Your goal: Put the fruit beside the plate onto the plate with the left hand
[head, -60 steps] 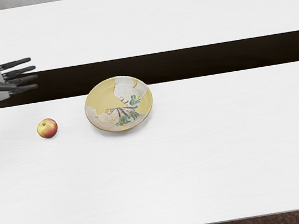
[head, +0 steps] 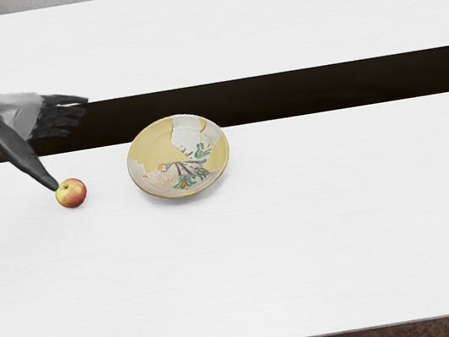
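Where the left arm enters from the left edge, the left hand (head: 28,123) hangs above the far edge of the white table (head: 303,233), open and holding nothing. Its four fingers (head: 62,114) reach rightward, slightly spread, over a dark gap (head: 323,89). The thumb (head: 24,157) slants down and to the right, well apart from them. Its tip meets or nearly meets the upper left of the apple (head: 70,193); contact cannot be confirmed. The apple rests on the table, left of the plate (head: 138,148) and clear of its rim. Being nearly round, it shows no long axis; its stem direction cannot be told
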Available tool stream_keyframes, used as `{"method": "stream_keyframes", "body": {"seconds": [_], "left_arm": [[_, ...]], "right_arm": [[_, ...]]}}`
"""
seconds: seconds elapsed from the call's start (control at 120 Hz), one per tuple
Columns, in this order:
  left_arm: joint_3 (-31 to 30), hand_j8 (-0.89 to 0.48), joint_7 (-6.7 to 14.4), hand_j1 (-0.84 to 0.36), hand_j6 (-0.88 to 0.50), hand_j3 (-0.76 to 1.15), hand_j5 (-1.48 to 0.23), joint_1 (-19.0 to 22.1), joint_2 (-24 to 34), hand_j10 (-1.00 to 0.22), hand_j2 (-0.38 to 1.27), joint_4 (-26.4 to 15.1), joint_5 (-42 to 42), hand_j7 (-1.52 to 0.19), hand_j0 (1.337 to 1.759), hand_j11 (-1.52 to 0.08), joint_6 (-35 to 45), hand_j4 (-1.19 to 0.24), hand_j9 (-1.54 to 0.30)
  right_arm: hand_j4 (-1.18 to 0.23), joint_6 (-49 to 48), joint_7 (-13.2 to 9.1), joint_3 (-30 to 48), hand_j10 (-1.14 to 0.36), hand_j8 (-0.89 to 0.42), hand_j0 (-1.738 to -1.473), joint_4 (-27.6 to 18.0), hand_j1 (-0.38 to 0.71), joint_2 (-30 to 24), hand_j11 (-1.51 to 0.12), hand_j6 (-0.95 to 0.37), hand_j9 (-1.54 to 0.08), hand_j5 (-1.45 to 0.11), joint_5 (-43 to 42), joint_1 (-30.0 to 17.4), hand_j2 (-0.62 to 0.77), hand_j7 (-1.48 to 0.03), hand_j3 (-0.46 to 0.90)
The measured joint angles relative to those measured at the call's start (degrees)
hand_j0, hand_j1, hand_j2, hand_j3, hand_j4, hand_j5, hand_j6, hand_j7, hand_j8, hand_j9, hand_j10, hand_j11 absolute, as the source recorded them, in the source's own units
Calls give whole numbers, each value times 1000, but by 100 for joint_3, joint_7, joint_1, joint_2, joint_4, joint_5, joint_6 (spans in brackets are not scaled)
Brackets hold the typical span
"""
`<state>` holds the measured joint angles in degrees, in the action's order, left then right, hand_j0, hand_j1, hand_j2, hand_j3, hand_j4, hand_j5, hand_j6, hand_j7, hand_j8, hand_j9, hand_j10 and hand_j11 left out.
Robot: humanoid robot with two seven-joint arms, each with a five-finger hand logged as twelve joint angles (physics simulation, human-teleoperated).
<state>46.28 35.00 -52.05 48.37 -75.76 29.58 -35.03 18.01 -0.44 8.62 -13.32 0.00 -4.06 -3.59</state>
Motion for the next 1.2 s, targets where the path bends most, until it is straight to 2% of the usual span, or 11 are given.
{"method": "stream_keyframes", "body": {"seconds": [0.15,0.275,0.408,0.467,0.55,0.658,0.9,1.2], "left_arm": [[68,-52,0,289,-52,0,-66,50,-173,-51,11,-819,1642,-66,1658,-66,28,-52,-66],[-147,-71,0,267,-72,0,-90,335,-460,-71,15,-1245,3050,-90,1658,-90,858,-71,-90],[-501,-89,0,247,-89,0,-111,731,-779,-88,18,-1419,4451,-111,1658,-111,2127,-88,-111],[-586,-94,0,243,-94,0,-117,965,-820,-92,20,-1452,4756,-117,1658,-116,2377,-93,-117],[-778,-99,0,238,-99,0,-123,1054,-899,-97,21,-1511,5017,-123,1658,-122,2605,-98,-122],[-890,-103,0,234,-104,0,-128,1211,-1136,-101,22,-1554,5837,-128,1658,-127,3006,-102,-127],[-1321,-122,0,212,-122,0,-152,1239,-1067,-120,26,-1419,6348,-151,1658,-151,3214,-121,-151],[-1440,-247,0,63,-247,0,-314,1235,-1164,-245,52,-1250,6402,-314,1658,-313,3242,-246,-313]], "right_arm": [[0,0,0,0,0,0,-1658,4,-349,0,0,0,0,0,1,-1,0,0,0],[0,0,0,-1,0,0,-1658,4,-349,0,0,0,0,0,1,-1,0,0,0],[0,0,0,0,0,0,-1658,5,-349,0,0,0,0,0,1,-1,0,0,0],[0,0,0,-1,0,0,-1658,5,-349,0,0,0,0,0,1,-1,0,0,0],[0,0,0,-1,0,0,-1658,5,-349,0,0,0,0,0,1,-1,0,0,0],[0,0,0,-1,0,0,-1658,5,-349,0,0,0,0,0,1,-1,0,0,0],[0,0,0,-1,0,0,-1658,5,-349,0,0,0,0,0,1,-1,0,0,0],[0,0,0,-1,0,0,-1658,5,-349,0,0,0,0,0,1,-1,0,0,0]]}}
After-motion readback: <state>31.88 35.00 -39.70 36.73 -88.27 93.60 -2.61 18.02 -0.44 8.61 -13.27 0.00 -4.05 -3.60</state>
